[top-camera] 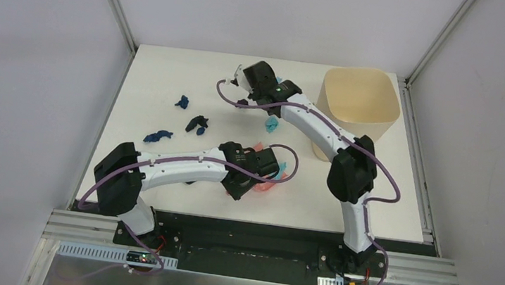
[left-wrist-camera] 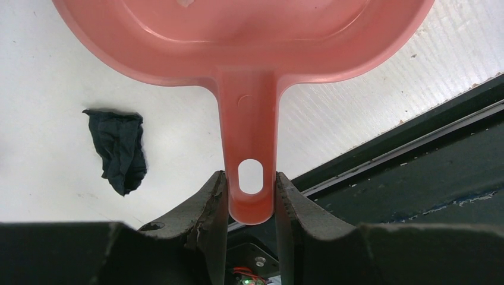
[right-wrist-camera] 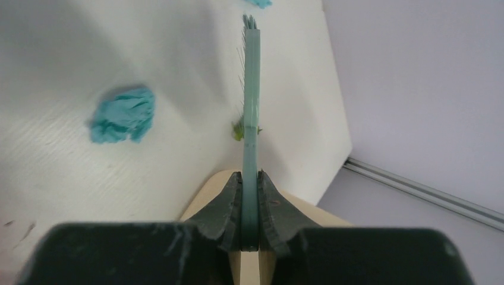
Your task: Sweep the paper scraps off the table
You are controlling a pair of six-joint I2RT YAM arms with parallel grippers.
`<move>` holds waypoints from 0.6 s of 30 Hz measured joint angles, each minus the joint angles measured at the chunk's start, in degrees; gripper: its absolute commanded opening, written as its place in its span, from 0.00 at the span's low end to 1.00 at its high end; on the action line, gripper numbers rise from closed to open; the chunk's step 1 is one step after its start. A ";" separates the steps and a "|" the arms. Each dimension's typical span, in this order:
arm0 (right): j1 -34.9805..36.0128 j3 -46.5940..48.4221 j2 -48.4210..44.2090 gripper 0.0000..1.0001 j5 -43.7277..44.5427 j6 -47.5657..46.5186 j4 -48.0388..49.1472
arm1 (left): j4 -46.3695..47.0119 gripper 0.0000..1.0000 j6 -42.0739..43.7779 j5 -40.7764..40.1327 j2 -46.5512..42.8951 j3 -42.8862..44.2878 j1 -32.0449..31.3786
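Note:
My left gripper [left-wrist-camera: 249, 178] is shut on the handle of the pink dustpan [left-wrist-camera: 249, 59], which is held above the white table [top-camera: 164, 77] near its front edge. A black scrap [left-wrist-camera: 119, 148] lies just left of the handle. My right gripper [right-wrist-camera: 250, 177] is shut on the thin teal brush [right-wrist-camera: 251, 89] at the far middle of the table. A light teal scrap [right-wrist-camera: 123, 114] lies left of the brush and an olive green scrap [right-wrist-camera: 238, 129] lies beneath it. In the top view, dark blue scraps [top-camera: 182, 101] [top-camera: 158, 135] and a black and blue one [top-camera: 197, 124] lie left of centre.
A beige bin [top-camera: 358, 104] stands at the far right of the table, next to the right arm. Grey frame posts rise at the far corners. The black base rail runs along the near edge [left-wrist-camera: 416, 136].

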 measured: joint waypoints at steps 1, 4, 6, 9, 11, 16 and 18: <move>-0.26 0.00 1.44 0.00 1.84 -1.88 1.68 | 0.00 0.00 -0.02 0.02 -0.09 0.00 0.00; -0.96 0.00 3.82 0.00 5.49 -6.14 5.57 | -0.04 0.00 -0.04 0.24 -0.59 0.00 0.00; -1.46 0.00 4.68 0.00 7.56 -8.63 7.96 | -0.09 0.00 -0.04 0.70 -1.05 0.00 0.00; -2.38 0.35 5.60 0.00 9.53 -10.88 10.32 | -0.35 0.00 -0.04 1.11 -1.68 0.00 0.00; -3.08 1.20 6.60 0.00 10.32 -11.52 11.39 | -0.37 0.00 -0.04 1.16 -2.03 0.00 0.00; -5.51 2.25 8.61 0.00 10.78 -11.63 11.93 | -0.37 0.00 -0.11 1.49 -2.43 0.00 0.00; -6.43 2.25 8.92 0.00 10.80 -11.50 11.63 | -0.37 0.00 -0.15 1.49 -2.45 0.00 0.00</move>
